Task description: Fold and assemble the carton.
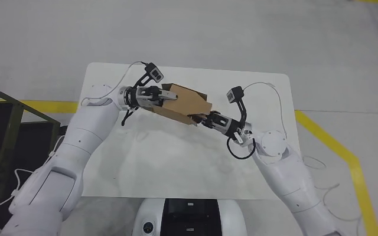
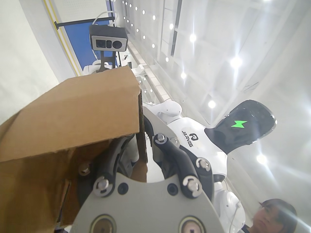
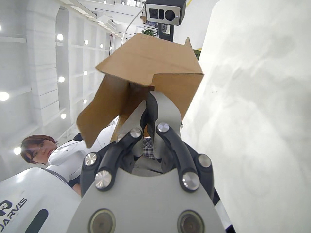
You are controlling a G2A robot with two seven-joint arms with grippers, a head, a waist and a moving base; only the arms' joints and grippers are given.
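- Brown cardboard carton [image 1: 184,103], partly erected, held aslant between the two grippers over the far half of the white bench [image 1: 177,168].
- Left gripper [image 1: 158,97] at one end of the carton, fingers clamped on a carton wall.
- Right gripper [image 1: 204,118] at the opposite end, nearer the robot, fingers drawn narrow on nothing, tips inside the carton's open end.
- Far bench edge near the carton; broad bare surface toward the robot; side edges well apart from the carton.
- Left wrist view: carton [image 2: 73,112] close against the left gripper [image 2: 143,134], with a corrugated panel edge-on between the fingers [image 2: 158,128] and one finger hidden behind cardboard; right arm's wrist camera [image 2: 108,41] just past the carton's far corner.
- Right wrist view: carton [image 3: 150,59] seen from its end, one flap [image 3: 102,110] hanging open beside the right gripper [image 3: 148,98]; fingers [image 3: 167,112] nearly together, tips tucked under a cut edge; bench [image 3: 255,98] alongside, left arm's wrist camera [image 3: 165,13] beyond.
- Top view: adds the open interior at the right gripper's end; contact between carton and bench not determinable.
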